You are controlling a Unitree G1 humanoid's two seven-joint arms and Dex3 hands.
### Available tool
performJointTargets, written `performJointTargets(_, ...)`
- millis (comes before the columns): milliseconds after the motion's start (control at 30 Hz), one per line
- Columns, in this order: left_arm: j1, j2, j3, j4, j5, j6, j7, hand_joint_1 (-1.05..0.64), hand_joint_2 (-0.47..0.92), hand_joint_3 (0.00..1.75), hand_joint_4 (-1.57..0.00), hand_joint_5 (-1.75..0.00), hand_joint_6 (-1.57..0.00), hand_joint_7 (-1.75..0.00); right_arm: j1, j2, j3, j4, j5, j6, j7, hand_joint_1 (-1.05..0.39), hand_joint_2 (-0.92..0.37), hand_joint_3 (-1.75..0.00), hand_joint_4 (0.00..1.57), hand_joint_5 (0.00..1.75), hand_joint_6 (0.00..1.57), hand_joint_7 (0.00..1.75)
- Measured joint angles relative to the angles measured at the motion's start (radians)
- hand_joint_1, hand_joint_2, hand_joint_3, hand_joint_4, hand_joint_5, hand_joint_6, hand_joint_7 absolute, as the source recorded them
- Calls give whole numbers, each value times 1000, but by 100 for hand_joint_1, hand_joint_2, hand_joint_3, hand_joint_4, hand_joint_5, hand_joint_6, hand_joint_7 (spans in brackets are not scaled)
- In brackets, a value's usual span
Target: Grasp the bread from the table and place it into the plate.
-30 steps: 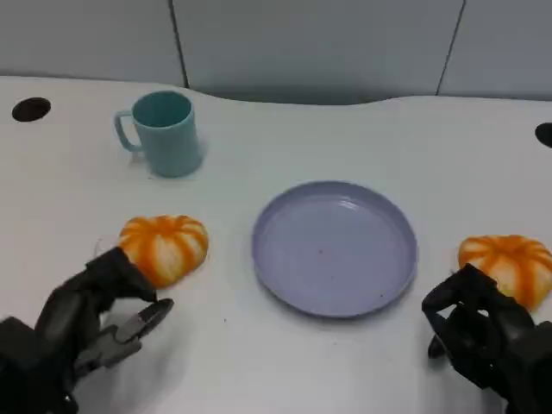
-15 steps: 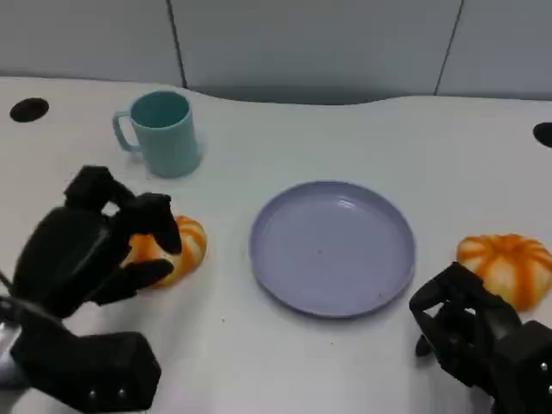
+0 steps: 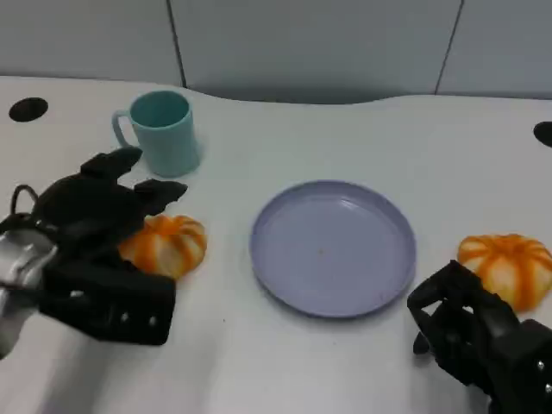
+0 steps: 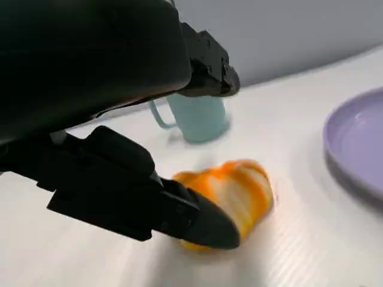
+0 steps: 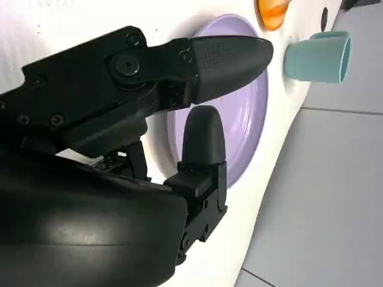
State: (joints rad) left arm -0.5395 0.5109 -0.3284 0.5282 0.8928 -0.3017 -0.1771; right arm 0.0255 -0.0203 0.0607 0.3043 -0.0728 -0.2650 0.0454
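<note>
Bread, an orange-and-white striped roll, lies on the white table at the near left, well left of the lavender plate and apart from it. My left hand hangs over the roll's left side with its fingers spread apart and reaching toward the far right, above the roll. In my left wrist view one dark fingertip sits in front of the bread, but motion blur keeps me from telling whether it touches the crust; nothing is clasped in that hand. A teal mug stands upright on the far side of the bread, handle to the left, beside my outstretched fingers.

The plate rests flat at the centre of the table, its inside bare apart from a few tiny specks. A second orange-striped roll lies at the right, just beyond the plate's rim and apart from it. My right hand is low at the near right, its fingers curled in on nothing, close to that second roll but not touching it. My right wrist view looks past those fingers to the plate and the mug beyond.
</note>
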Motion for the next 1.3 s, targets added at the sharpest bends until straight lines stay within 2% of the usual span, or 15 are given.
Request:
performJointTargets(133, -82, -24, -73, 150, 14, 24, 2, -99, 92, 9, -1, -1, -4, -1, 5, -1, -2, -5, 1, 1, 1, -27, -92, -34, 59, 175, 37, 175)
performJointTargets(267, -173, -106, -156, 391, 25, 40, 75, -99, 92, 7, -1, -1, -4, -1, 10, -2, 1, -17, 0, 18, 5, -27, -92, -34, 59, 175, 37, 175)
performJointTargets(467, -267, -215, -239, 644, 29, 70, 174, -92, 88, 1, -9, -5, -11, -3, 23, -3, 0, -42, 3, 41, 8, -25, -92, -35, 56, 175, 37, 175)
performJointTargets(700, -318, -288, -276, 768, 5, 132, 215, -80, 85, 0, -11, -5, -18, -4, 31, 1, 0, -52, 5, 46, 9, -26, -92, -35, 58, 175, 38, 175)
performJointTargets(800, -323, -296, -284, 780, -15, 141, 224, -64, 82, 0, -29, -15, -37, -11, 32, 1, 0, -52, 4, 46, 9, -28, -92, -35, 59, 175, 38, 175)
performJointTargets(833, -323, -302, -285, 784, -22, 149, 240, -40, 83, 1, -31, -80, -40, -65, 32, 1, 0, -52, 3, 45, 9, -28, -92, -35, 59, 175, 38, 175)
performJointTargets(867, -322, -307, -285, 785, -28, 151, 266, -31, 84, 1, -23, -119, -29, -103, 33, 1, 1, -52, 3, 45, 9, -28, -92, -35, 59, 175, 38, 175)
performJointTargets(900, -319, -310, -285, 786, -31, 151, 302, -26, 84, 1, -17, -143, -22, -128, 33, 1, 1, -52, 3, 45, 9, -28, -92, -35, 59, 175, 38, 175)
performJointTargets(1000, -314, -313, -287, 787, -43, 144, 365, -23, 84, 1, -13, -158, -17, -144, 35, 1, 0, -52, 3, 44, 8, -28, -92, -35, 59, 175, 37, 175)
performJointTargets(1033, -314, -313, -288, 787, -49, 140, 372, -18, 87, 7, -51, -168, -39, -162, 35, 1, 0, -52, 3, 44, 8, -29, -92, -35, 60, 175, 38, 175)
performJointTargets(1100, -306, -308, -290, 788, -54, 107, 448, -15, 91, 12, -72, -173, -51, -172, 35, 1, 0, -52, 3, 44, 8, -29, -92, -34, 60, 175, 38, 175)
performJointTargets(1200, -277, -299, -291, 789, -65, 62, 549, -14, 92, 14, -74, -174, -52, -174, 35, 2, -1, -52, 3, 43, 6, -29, -92, -34, 59, 175, 38, 175)
performJointTargets(1300, -264, -293, -270, 794, -94, 35, 566, -15, 92, 16, -73, -175, -51, -175, 35, 4, -1, -53, 5, 44, 6, -30, -92, -34, 62, 175, 39, 175)
